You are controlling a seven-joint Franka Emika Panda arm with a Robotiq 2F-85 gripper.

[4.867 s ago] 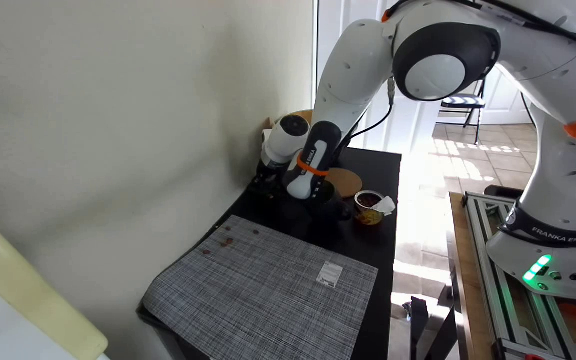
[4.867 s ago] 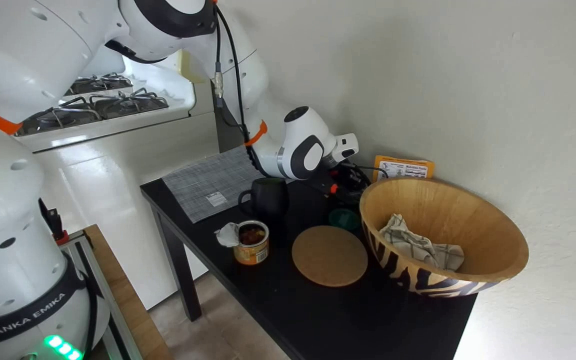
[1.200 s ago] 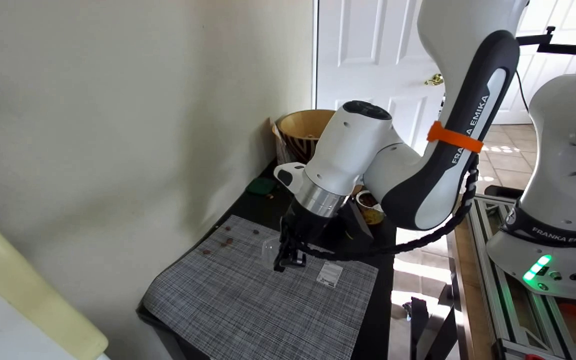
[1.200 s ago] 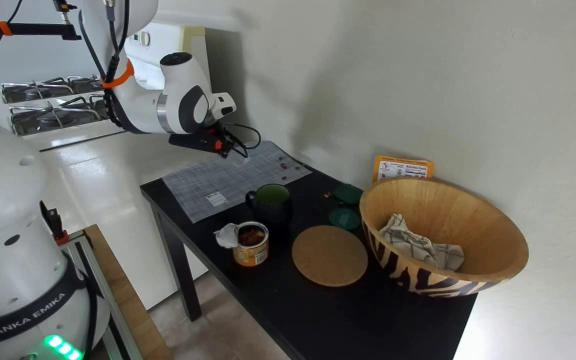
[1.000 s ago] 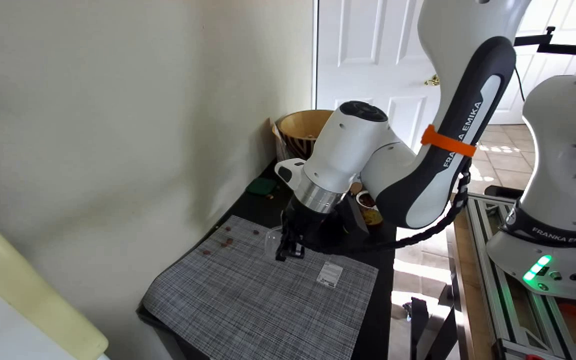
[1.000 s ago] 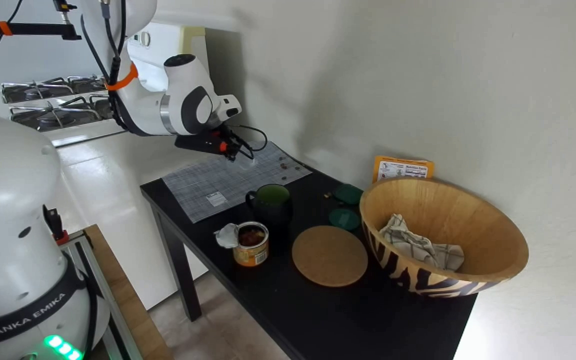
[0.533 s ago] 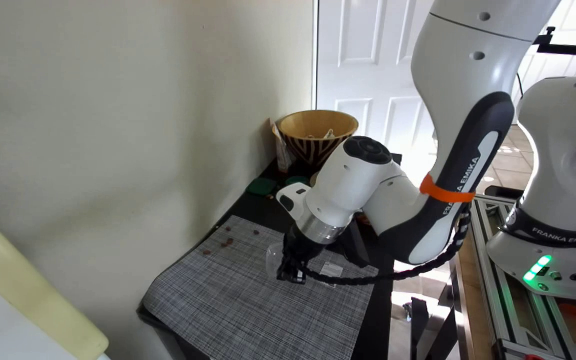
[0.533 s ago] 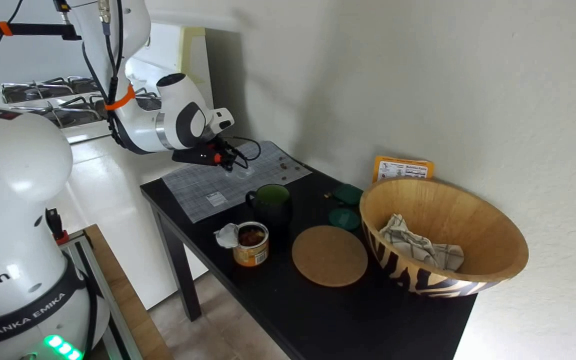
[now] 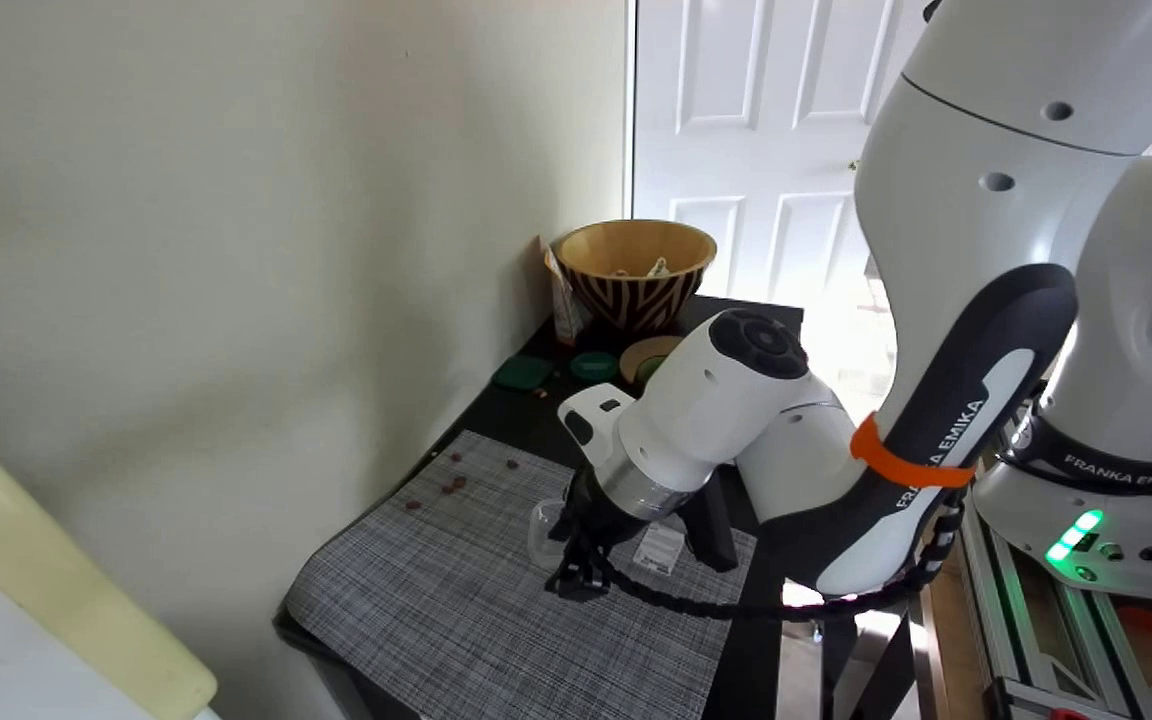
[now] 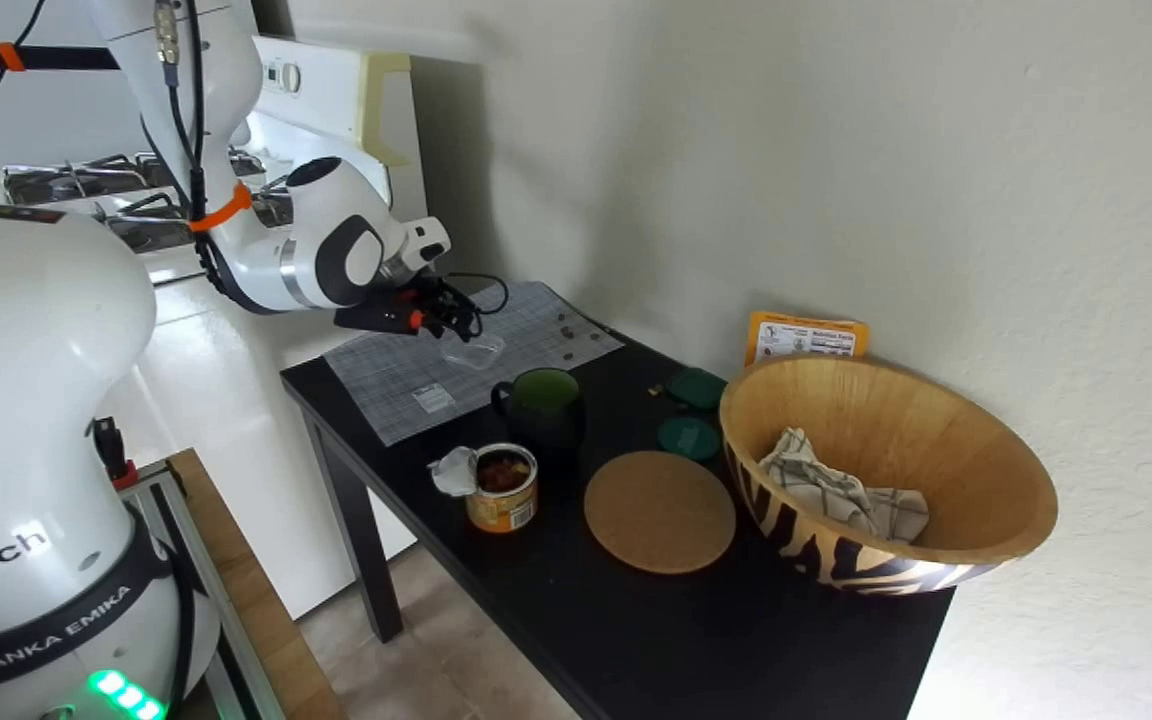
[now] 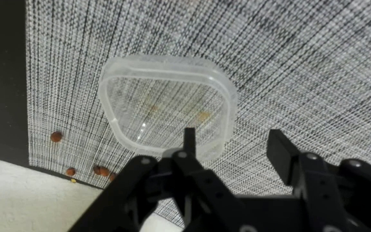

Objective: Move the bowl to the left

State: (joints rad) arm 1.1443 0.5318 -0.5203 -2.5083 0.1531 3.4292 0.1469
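Observation:
No small round olive-green bowl shows plainly. A dark mug (image 10: pixel 548 425) with a green inside and a handle stands mid-table in an exterior view; the arm mostly hides it in the other view of the scene (image 9: pixel 649 370). A small clear square container (image 11: pixel 169 106) lies on the grey mat (image 11: pixel 60 80); it also shows in both exterior views (image 9: pixel 542 537) (image 10: pixel 476 350). My gripper (image 11: pixel 233 130) is open close above the mat. In the wrist view its left finger overlaps the container's near corner; the right finger is apart from it. Nothing is between the fingers.
A large striped wooden vessel (image 10: pixel 921 420) holds a cloth. A brown round board (image 10: pixel 661 515), an opened can (image 10: pixel 502 505) and green lids (image 10: pixel 690 438) are on the black table. Several brown bits (image 11: pixel 56 136) lie on the mat. A wall (image 9: pixel 236 250) borders the table.
About five seconds ago my gripper was at the table's far part by the green lids. It has come over the mat with the clear container, lowered, opened and let it go.

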